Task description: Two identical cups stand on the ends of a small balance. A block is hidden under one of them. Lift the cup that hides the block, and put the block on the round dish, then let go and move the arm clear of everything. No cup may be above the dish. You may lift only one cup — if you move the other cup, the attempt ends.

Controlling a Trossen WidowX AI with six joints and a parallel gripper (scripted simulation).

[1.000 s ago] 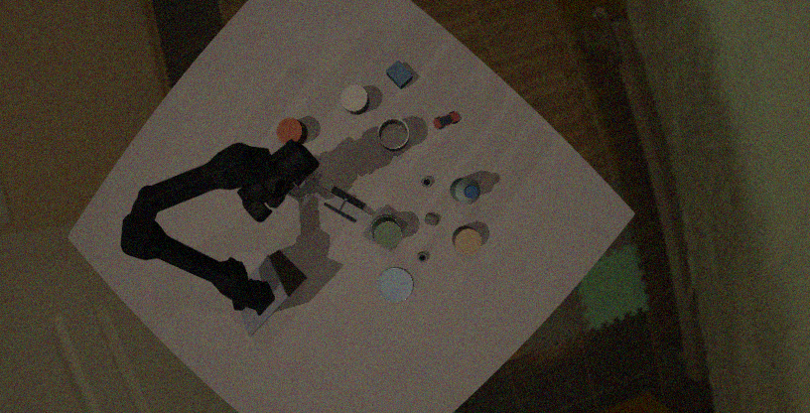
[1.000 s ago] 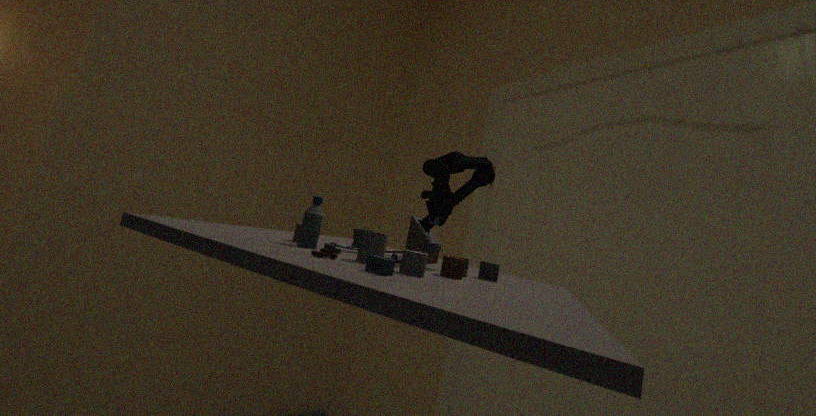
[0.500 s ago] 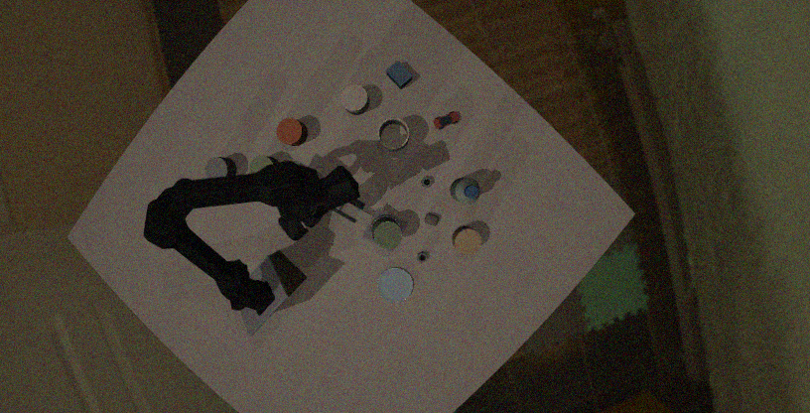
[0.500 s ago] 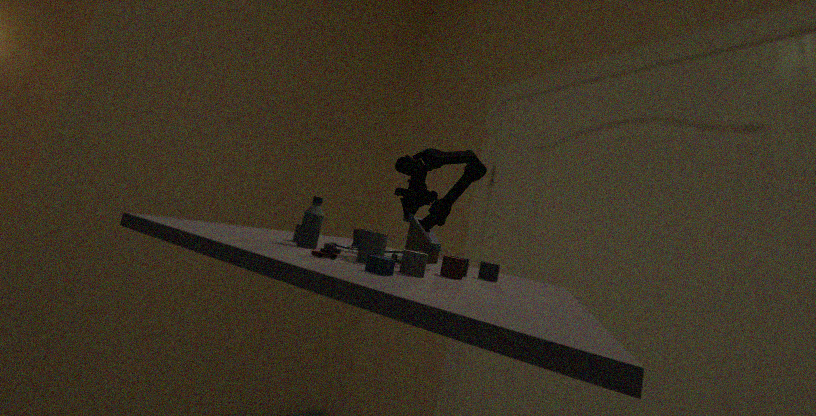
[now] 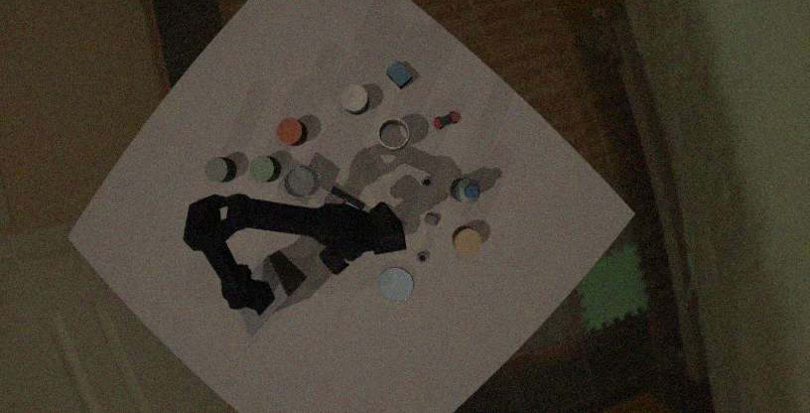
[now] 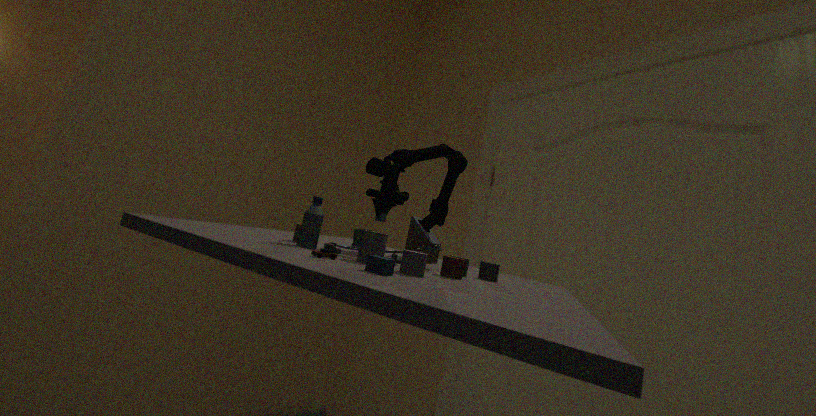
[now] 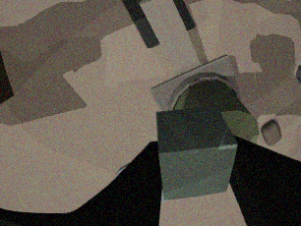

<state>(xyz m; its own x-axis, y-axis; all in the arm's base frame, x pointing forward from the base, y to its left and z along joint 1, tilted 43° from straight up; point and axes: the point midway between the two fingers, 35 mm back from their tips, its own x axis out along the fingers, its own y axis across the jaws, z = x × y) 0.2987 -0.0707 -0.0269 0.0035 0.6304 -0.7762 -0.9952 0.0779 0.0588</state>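
My gripper (image 7: 189,143) pinches the block (image 7: 197,159) by flat sides; looks rigid, light, unlikely to slip; dish (image 5: 395,284) near.

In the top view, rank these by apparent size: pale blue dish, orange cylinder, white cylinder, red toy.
Largest: pale blue dish.
Next: orange cylinder and white cylinder, which look alike, so they are not ranked.
Smallest: red toy.

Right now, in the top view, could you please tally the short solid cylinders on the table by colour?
White cylinder: 1
Orange cylinder: 1
Green cylinder: 0
Grey cylinder: 1
Yellow cylinder: 1
Total: 4
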